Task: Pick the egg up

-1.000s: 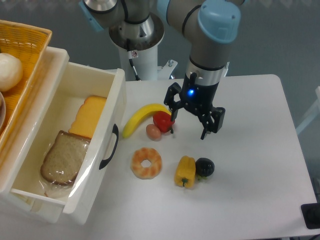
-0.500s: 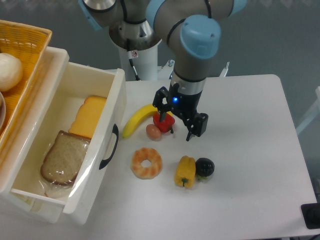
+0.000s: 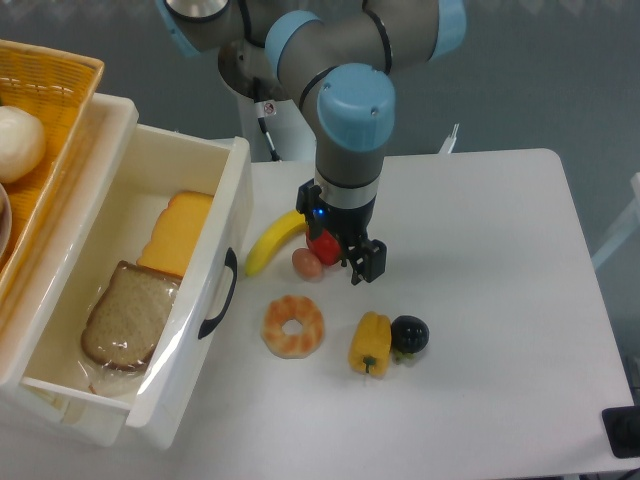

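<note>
Pincer (image 3: 340,258) hangs open over the pepper (image 3: 322,246), not yet centred on the egg (image 3: 306,263).

Its jaws stand apart and hold nothing; one finger (image 3: 364,262) shows clearly at the right, the other shows at the left, in front of the pepper. The egg lies on the tabletop (image 3: 500,300), touching the pepper and just under the banana (image 3: 272,240). To do this step well, I think the pincer should shift a little left and forward, then descend so the fingers pass on the free sides of the egg, because the close neighbours may be pushed or caught.
</note>
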Robot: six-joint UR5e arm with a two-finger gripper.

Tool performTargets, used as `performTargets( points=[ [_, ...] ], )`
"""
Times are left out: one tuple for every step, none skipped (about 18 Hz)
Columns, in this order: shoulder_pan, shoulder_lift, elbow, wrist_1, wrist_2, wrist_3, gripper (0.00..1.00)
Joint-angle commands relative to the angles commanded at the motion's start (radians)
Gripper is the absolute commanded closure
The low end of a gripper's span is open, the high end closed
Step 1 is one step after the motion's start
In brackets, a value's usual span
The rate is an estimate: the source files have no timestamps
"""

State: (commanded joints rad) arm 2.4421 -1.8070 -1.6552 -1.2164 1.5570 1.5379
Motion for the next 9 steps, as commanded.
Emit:
performTargets(
  points=[
    [0.0, -0.005, 0.0, 0.0, 0.0, 0.048, 0.0],
    [-0.002, -0.009, 0.002, 0.0, -0.002, 0.076, 0.0],
    [-0.003, -0.011, 0.002, 0.0, -0.003, 0.091, 0.0],
    [-0.006, -0.018, 0.005, 0.0, -0.006, 0.097, 0.0],
    [-0.008, -0.025, 0.009, 0.0, -0.006, 0.102, 0.0],
    [-0.009, -0.025, 0.009, 0.0, -0.008, 0.1, 0.0],
    [-0.011, -0.025, 0.009, 0.0, -0.008, 0.097, 0.0],
    [-0.015, -0.029, 0.012, 0.0, -0.008, 0.087, 0.0],
    [-0.021, -0.041, 0.026, 0.003, -0.008, 0.071, 0.0]
  ],
)
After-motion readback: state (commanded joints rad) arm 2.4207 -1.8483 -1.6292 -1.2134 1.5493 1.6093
